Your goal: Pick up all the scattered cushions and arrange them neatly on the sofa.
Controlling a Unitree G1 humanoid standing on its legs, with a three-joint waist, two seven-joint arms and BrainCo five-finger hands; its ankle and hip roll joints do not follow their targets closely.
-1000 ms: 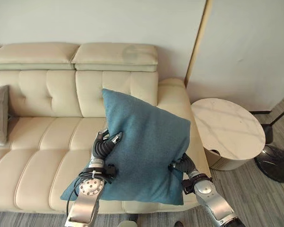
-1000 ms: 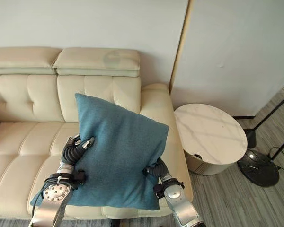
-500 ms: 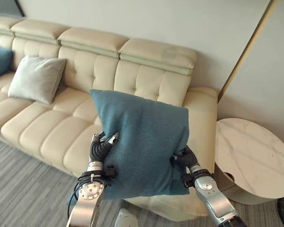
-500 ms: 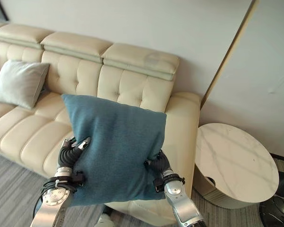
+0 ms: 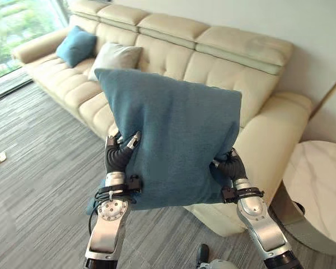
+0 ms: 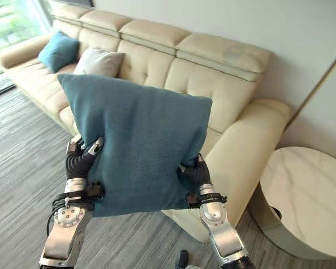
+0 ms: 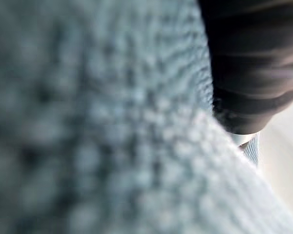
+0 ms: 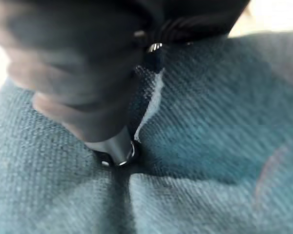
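A large teal fabric cushion [image 5: 173, 140] hangs in the air in front of the cream leather sofa [image 5: 224, 73], pinched at its side edges by the left hand [image 5: 119, 157] and the right hand [image 5: 229, 166], fingers curled into the cloth. A smaller teal cushion [image 5: 75, 47] and a pale grey cushion [image 5: 116, 56] already lean on the sofa; this one is not yet placed. Since half a second ago the view has swung left, showing more grey striped floor [image 5: 39, 185].

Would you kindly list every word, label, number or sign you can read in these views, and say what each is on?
None can be read: the held teal cushion, the cream sofa with its two cushions, and the marble side table carry no visible print.
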